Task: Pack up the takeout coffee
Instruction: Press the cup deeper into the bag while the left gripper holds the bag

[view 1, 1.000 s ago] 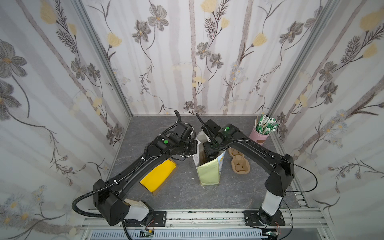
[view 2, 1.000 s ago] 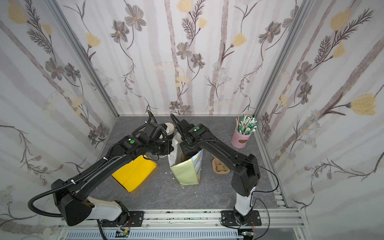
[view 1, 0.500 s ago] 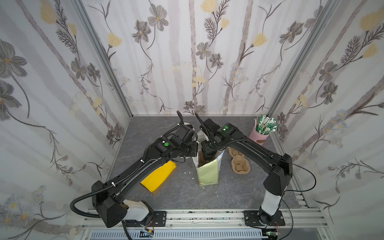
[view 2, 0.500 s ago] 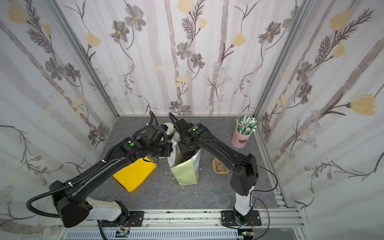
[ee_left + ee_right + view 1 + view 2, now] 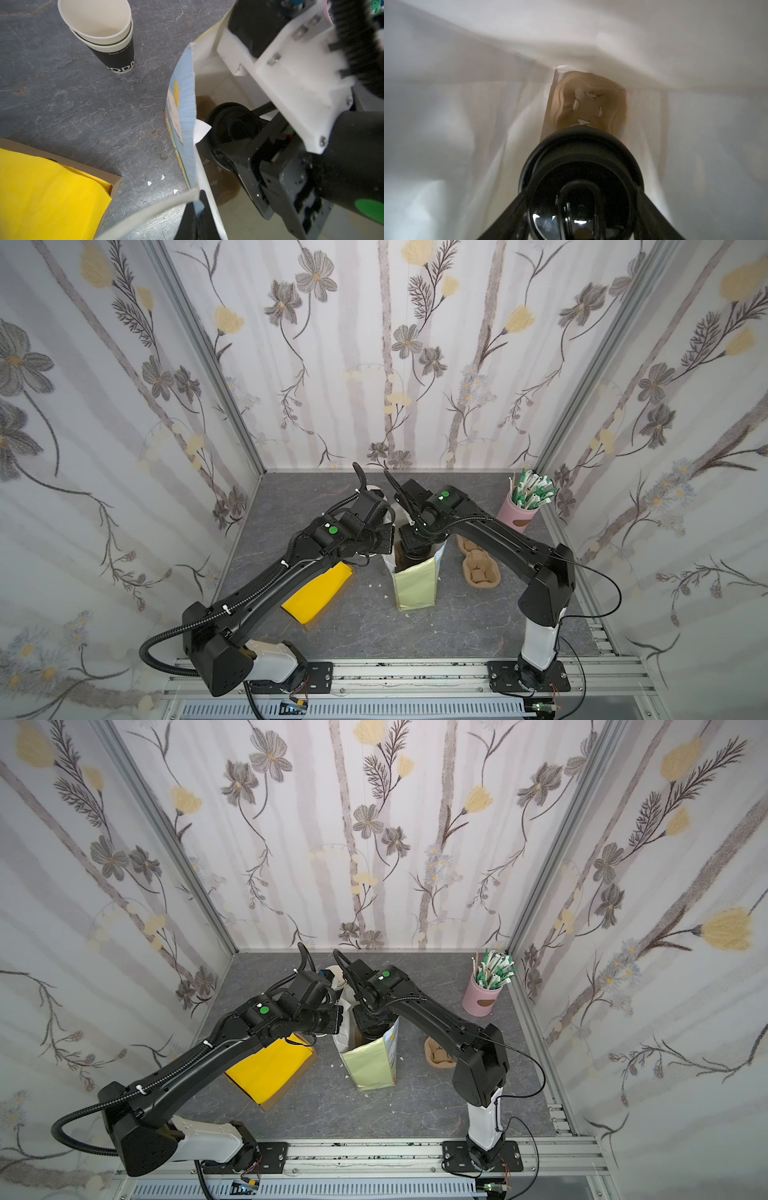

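The takeout coffee (image 5: 581,166), a black cup under its domed black lid, hangs inside the pale green paper bag (image 5: 415,585). My right gripper (image 5: 581,207) reaches down into the bag and is shut on the cup, one finger on each side below the lid. The left wrist view looks in through the bag's mouth at the lid (image 5: 232,124). Under the cup, on the bag's floor, lies a brown pulp cup carrier (image 5: 589,99). My left gripper (image 5: 197,199) is shut on the bag's rim at its left corner and holds the mouth open. The cup's body is hidden.
A stack of lidless black cups (image 5: 112,47) stands behind the bag. A cardboard box of yellow napkins (image 5: 320,593) lies to the left. Another brown carrier (image 5: 478,568) lies to the right, with a pink holder of stir sticks (image 5: 525,510) at the back right.
My right gripper has stayed at about the same depth in the bag with the coffee. The left gripper keeps its pinch on the rim and has shifted slightly.
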Controlling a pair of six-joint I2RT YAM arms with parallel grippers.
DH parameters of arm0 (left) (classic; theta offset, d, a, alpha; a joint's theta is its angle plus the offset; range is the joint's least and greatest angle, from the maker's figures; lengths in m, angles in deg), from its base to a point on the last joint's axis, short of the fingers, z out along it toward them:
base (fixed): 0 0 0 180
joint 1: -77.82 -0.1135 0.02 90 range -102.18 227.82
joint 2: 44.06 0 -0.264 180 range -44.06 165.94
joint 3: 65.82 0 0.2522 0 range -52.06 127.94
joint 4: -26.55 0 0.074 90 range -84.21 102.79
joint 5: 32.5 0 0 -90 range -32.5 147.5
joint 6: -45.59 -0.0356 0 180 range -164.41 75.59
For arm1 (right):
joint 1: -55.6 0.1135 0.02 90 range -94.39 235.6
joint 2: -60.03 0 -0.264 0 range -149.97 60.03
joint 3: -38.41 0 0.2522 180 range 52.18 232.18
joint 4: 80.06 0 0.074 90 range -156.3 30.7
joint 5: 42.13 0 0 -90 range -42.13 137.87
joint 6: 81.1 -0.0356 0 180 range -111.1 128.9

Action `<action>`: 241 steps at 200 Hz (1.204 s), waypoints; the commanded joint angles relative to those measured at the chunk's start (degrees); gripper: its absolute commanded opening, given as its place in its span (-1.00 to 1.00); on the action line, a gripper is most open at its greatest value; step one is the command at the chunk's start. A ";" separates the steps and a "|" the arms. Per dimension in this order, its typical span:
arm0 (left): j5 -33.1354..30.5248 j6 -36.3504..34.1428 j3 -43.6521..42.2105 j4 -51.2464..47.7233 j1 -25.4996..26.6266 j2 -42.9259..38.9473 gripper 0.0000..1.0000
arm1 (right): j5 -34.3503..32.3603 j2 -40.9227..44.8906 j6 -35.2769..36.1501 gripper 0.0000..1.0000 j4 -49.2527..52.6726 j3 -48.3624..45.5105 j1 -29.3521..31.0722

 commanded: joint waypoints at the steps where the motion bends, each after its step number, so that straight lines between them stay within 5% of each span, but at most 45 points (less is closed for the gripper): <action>1: -1.93 -0.27 -0.47 -0.50 0.01 -0.53 -1.00 | -0.65 -0.93 -1.27 -0.09 -2.78 0.86 -0.03; 241: -4.02 -1.85 -1.45 -0.54 0.20 -0.71 -1.00 | -4.07 -2.27 -2.11 -0.09 -14.69 -4.64 0.08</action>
